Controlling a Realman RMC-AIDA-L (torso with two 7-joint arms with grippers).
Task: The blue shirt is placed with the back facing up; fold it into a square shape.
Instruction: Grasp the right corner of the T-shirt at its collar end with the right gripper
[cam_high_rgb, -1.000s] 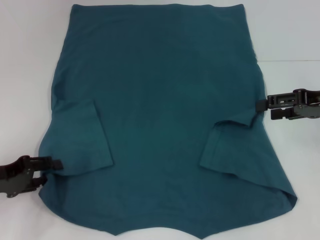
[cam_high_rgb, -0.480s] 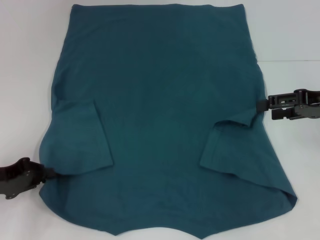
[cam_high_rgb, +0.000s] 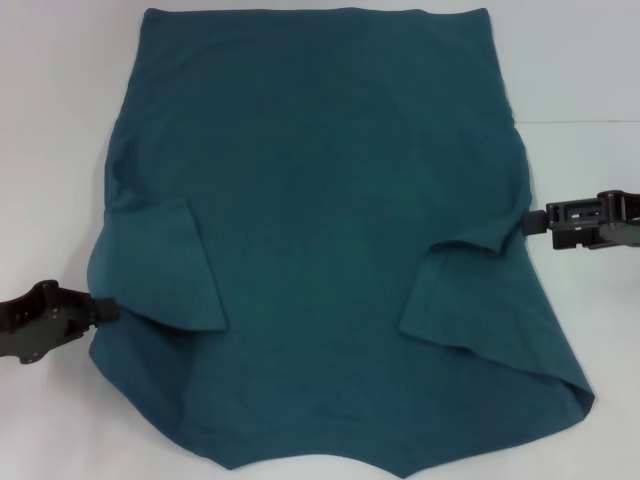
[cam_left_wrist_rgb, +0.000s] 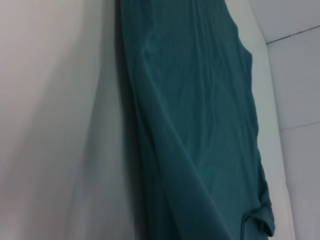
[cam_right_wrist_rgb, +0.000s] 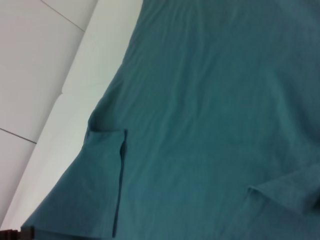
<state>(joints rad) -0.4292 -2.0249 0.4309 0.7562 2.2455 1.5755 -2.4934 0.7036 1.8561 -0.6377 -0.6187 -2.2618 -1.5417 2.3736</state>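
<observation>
Teal-blue shirt (cam_high_rgb: 320, 230) spread flat on white table (cam_high_rgb: 60, 120), sleeves folded inward. Left gripper (cam_high_rgb: 108, 311) pinching left edge, cloth lifted slightly. Right gripper (cam_high_rgb: 530, 221) open beside right edge.

I see a plain white surface (cam_high_rgb: 60, 120) carrying one thing, the blue shirt (cam_high_rgb: 320, 220), spread flat with its plain back up. Both short sleeves are folded inward onto the body. The cloth covers most of the middle, and white shows along both sides and the far edge.
</observation>
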